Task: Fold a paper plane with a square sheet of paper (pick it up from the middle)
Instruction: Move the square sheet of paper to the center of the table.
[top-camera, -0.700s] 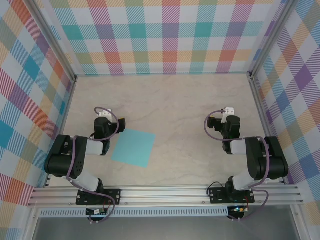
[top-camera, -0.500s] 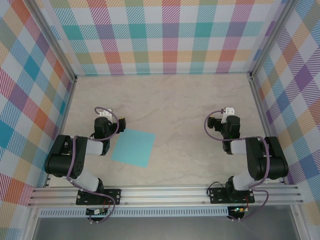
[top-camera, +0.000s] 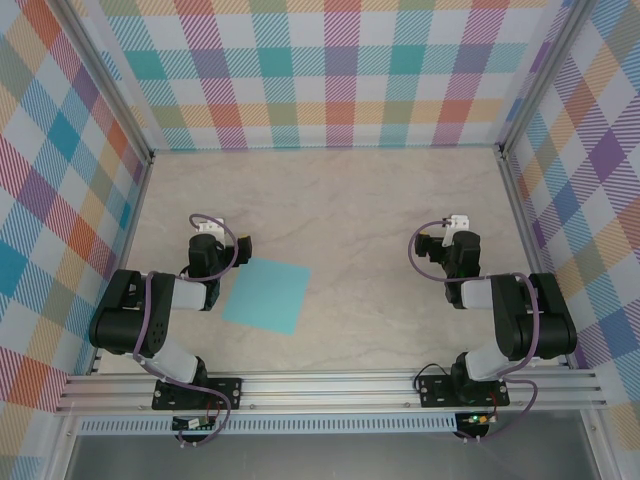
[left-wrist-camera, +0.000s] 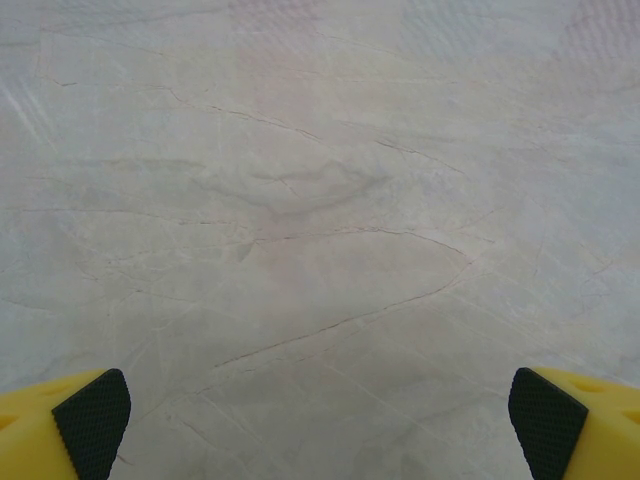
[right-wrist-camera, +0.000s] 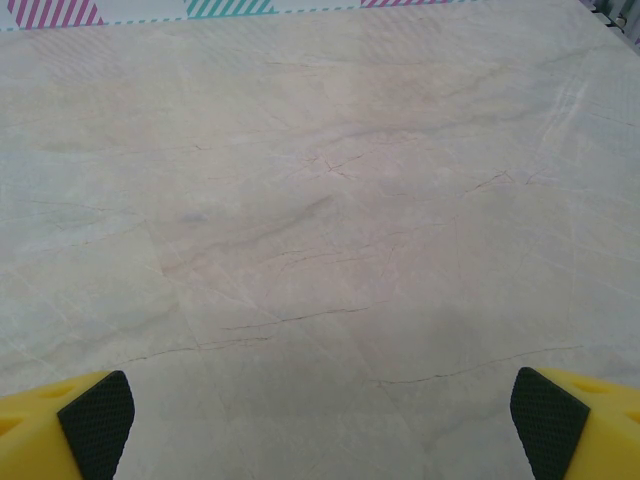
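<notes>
The square sheet of paper (top-camera: 266, 295) lies flat (sides equal), edges leaning toward 1 o'clock; left gripper (left-wrist-camera: 320, 425) and right gripper (right-wrist-camera: 320, 425) both spread wide.

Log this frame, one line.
sheet: flat, unfolded | left tool: open, empty | right tool: open, empty | fold: not started

- The square sheet of paper (top-camera: 266, 295) is looking thin and matt.
- The table (top-camera: 350, 200) is looking like smooth pale stone.
- The left gripper (left-wrist-camera: 320, 425) is showing yellow plastic fingers (left-wrist-camera: 25, 440) and bumpy black pads (left-wrist-camera: 95, 420).
</notes>
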